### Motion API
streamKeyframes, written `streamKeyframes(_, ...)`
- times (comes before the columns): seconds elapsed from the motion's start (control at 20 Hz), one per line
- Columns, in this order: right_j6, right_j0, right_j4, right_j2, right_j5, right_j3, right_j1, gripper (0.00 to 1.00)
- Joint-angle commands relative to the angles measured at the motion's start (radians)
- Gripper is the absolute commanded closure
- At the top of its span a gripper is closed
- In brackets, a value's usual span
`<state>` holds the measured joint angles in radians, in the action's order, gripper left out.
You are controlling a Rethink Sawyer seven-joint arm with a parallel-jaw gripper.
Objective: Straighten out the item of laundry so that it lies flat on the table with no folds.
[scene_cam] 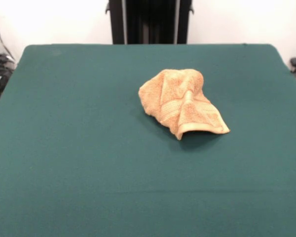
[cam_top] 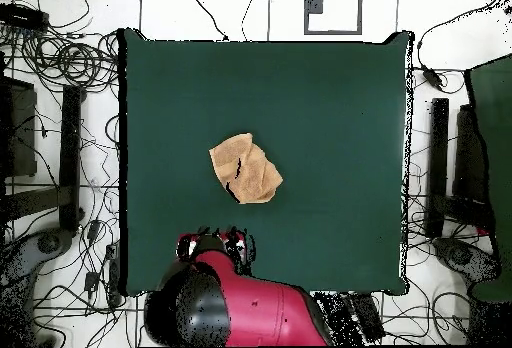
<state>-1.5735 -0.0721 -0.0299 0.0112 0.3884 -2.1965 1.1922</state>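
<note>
Crumpled towel [scene_cam: 181,101] near middle of table [scene_cam: 79,148].
Lay well apart from arm [cam_top: 245,304]; gripper state could not be told.

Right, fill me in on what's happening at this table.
Nothing is being handled at this moment. A small orange-tan terry-cloth towel lies crumpled in a heap near the middle of the large table covered in dark green cloth, with folds and one edge curled up. The red and black robot arm is drawn back at its own edge of the table, clear of the towel. Flattening has yet to be done.
</note>
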Motion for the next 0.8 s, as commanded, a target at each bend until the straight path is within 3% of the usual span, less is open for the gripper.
streamKeyframes(0.05,-0.192,0.061,0.041,-0.017,-0.112,-0.063,-0.063,0.0)
streamKeyframes(0.15,-0.174,0.049,0.023,-0.033,-0.071,-0.068,-0.056,0.0)
streamKeyframes(0.3,-0.157,0.037,-0.019,-0.041,0.086,-0.053,-0.053,0.0)
streamKeyframes(0.6,-0.102,0.035,0.046,0.003,0.25,0.0,-0.009,0.0)
streamKeyframes(0.8,0.007,-0.04,0.053,-0.001,0.329,0.003,0.065,0.0)
